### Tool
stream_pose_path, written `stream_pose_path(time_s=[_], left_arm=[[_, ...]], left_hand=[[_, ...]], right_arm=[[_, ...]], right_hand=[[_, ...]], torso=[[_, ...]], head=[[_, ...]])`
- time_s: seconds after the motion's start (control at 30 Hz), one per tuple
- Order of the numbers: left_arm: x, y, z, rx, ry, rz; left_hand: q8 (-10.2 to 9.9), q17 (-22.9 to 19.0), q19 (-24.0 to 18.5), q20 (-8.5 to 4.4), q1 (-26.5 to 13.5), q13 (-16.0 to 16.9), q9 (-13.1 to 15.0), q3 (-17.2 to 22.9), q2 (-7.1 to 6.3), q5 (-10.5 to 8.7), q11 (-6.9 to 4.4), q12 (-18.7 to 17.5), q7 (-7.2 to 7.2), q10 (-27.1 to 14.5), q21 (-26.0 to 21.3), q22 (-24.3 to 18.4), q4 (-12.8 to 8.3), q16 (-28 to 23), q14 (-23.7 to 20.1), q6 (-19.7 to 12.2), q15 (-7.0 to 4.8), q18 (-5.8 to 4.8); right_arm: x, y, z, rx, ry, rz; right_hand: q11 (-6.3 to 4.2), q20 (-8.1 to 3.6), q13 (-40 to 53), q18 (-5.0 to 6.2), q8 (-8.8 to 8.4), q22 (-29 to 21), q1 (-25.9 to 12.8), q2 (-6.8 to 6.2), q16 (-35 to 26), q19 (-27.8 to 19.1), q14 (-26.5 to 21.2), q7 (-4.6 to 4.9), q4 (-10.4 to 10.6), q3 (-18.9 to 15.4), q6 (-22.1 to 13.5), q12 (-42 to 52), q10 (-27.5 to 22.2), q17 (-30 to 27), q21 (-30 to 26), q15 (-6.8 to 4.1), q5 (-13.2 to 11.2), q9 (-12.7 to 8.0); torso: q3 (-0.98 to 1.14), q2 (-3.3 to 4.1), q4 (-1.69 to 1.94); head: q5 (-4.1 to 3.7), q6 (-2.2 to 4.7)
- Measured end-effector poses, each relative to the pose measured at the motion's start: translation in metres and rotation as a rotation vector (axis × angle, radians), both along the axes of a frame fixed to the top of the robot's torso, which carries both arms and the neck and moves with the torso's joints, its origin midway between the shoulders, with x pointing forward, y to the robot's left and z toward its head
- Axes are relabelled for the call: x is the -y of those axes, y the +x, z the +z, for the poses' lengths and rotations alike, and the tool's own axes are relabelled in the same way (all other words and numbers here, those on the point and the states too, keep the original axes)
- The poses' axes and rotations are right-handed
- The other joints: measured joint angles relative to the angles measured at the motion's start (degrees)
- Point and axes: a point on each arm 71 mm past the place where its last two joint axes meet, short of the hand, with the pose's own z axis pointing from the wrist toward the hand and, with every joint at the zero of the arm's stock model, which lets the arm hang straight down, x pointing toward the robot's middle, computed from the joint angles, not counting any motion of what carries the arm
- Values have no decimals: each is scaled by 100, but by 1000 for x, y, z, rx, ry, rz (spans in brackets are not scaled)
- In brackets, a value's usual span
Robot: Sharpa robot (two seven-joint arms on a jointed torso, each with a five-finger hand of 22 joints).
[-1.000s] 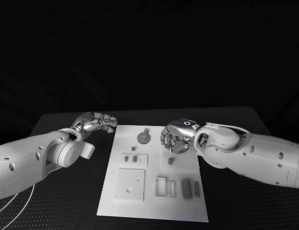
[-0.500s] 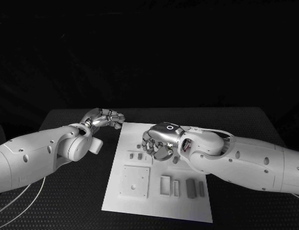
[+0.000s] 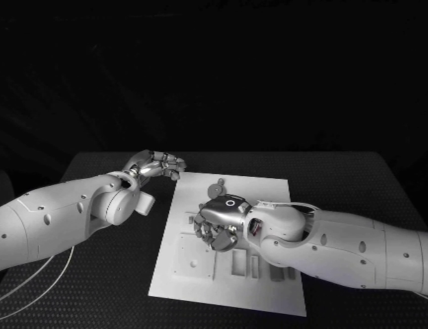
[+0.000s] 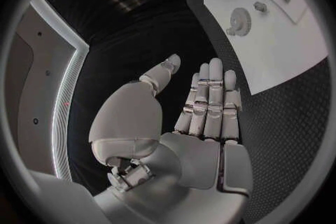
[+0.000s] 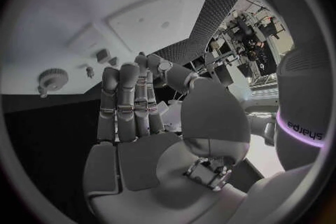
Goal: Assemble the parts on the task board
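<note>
Right hand (image 3: 218, 223) hovers over the middle of the task board (image 3: 263, 192), fingers curled toward the thumb and close together, most likely holding a small part. Gear-shaped part (image 3: 215, 190) lies just beyond its fingertips; small rectangular parts (image 5: 103, 55) beneath and beside them. Left hand (image 3: 158, 165) empty, fingers straight, off the board's far left corner.

White smooth arms, dark screw holes; silver segmented left hand (image 3: 157, 165), right hand (image 3: 220, 223); thin pale cable.

Part of the task board (image 3: 263, 195) beneath the right robot hand (image 3: 220, 223).
</note>
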Motion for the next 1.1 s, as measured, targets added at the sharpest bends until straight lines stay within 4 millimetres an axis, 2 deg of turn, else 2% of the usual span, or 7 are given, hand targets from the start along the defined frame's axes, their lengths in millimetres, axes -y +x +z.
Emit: stream_pose_path(time_s=[0.37, 0.63, 1.1], left_arm=[[1, 0, 0, 1, -1, -1], [1, 0, 0, 1, -1, 1], [1, 0, 0, 1, -1, 1]], left_hand=[[0, 6, 0, 0, 0, -5, -5, 0, 0, 0, 0, 0, 0, 0, 0, -1, 0, 0, 0, 0, 0, 0], [0, 12, 0, 0, 0, -4, -5, 0, 0, 0, 0, 0, 0, 0, 0, -1, 0, 0, 0, 0, 0, 0], [0, 23, 0, 0, 0, -4, -4, 0, 0, 0, 0, 0, 0, 0, 0, 3, 0, -22, 0, 0, 0, 0]], right_arm=[[-6, -7, -20, -21, -33, 21], [-4, -7, -26, -23, -46, 19], [2, -2, -31, -19, -63, 4]], right_hand=[[0, 0, 13, -3, 0, 8, 0, 0, 0, 0, 1, -9, 0, 0, -12, 0, 0, -1, 0, 2, 0, -1], [0, 0, 24, -5, 0, 8, 0, 0, 0, 0, 1, -9, 0, -1, -9, 0, 0, -1, 0, 3, 0, 8], [0, 0, 30, -9, -11, 13, 0, -1, 0, -1, 2, -7, -1, -1, 13, 0, 0, -2, -1, 4, 0, 13]], torso=[[4, 4, 0], [3, 4, 2], [2, 2, -4]], head=[[66, -82], [99, -127], [127, -150]])
